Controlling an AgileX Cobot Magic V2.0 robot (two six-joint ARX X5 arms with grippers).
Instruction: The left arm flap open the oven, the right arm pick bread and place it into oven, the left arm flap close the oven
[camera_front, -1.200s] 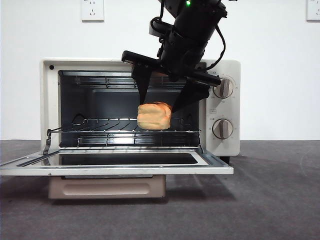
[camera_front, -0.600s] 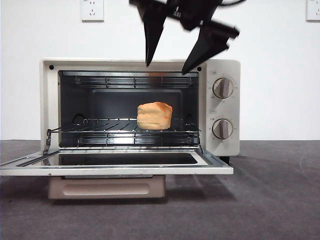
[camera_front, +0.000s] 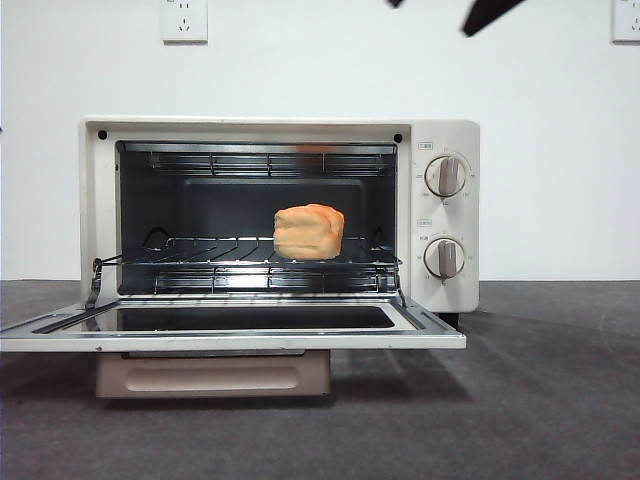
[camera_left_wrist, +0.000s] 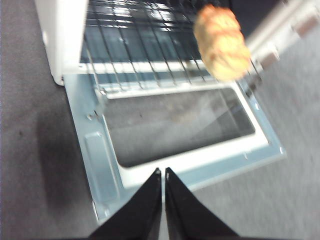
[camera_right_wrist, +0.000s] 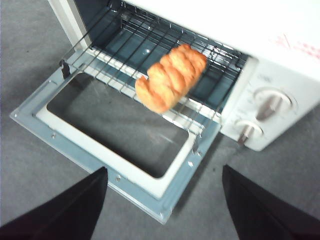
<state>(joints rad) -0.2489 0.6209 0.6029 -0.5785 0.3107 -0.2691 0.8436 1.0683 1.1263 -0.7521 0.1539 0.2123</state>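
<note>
Cream-white boxy toaster oven (camera_front: 280, 215) stands on the grey table (camera_front: 540, 400), its glass door (camera_front: 230, 325) folded down flat. Golden-orange braided bread loaf (camera_front: 309, 231) rests on the wire rack (camera_front: 200, 250), right of centre. Left pincer (camera_left_wrist: 163, 176) points toward the door, jaws together; right pincer (camera_right_wrist: 162, 200) gapes wide, empty. Placement judged complete; closing the door comes next. No legible writing.
</note>
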